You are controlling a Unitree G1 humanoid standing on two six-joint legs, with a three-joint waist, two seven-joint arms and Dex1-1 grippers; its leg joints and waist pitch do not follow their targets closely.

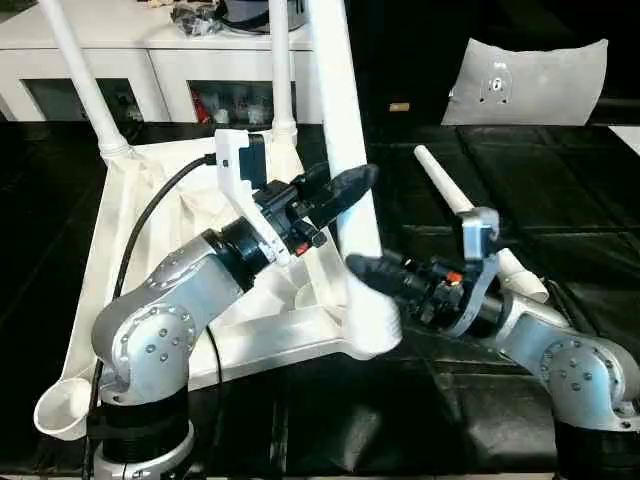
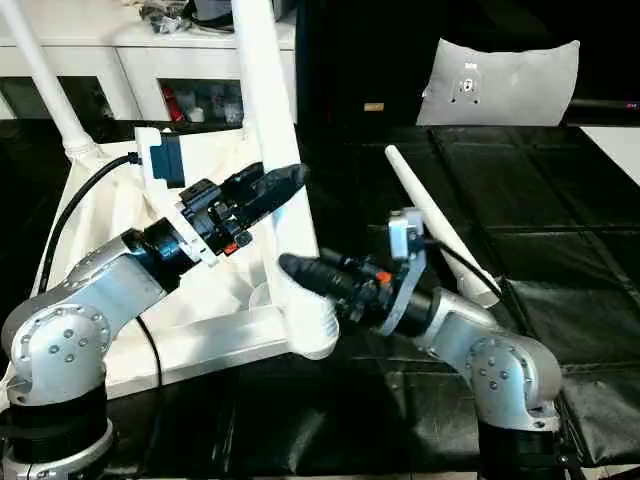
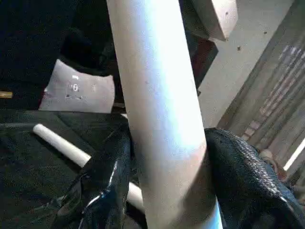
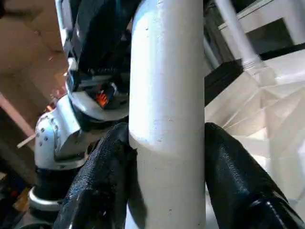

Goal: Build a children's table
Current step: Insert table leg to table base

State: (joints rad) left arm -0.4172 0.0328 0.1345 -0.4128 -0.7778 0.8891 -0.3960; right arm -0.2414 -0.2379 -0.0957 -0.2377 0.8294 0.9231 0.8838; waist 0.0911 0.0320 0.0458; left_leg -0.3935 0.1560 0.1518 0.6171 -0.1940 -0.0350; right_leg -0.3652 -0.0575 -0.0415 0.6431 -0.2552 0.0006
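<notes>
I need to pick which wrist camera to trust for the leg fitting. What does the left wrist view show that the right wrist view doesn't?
Left wrist view alone: the spare loose leg lying on the black work table, and a grey curved panel beyond.

Right wrist view alone: the table top's ribbed underside, another leg already standing in a corner socket, and the left gripper higher on the leg.

Both: the white tube leg between that arm's own two black fingers, with the right gripper lower down.
</notes>
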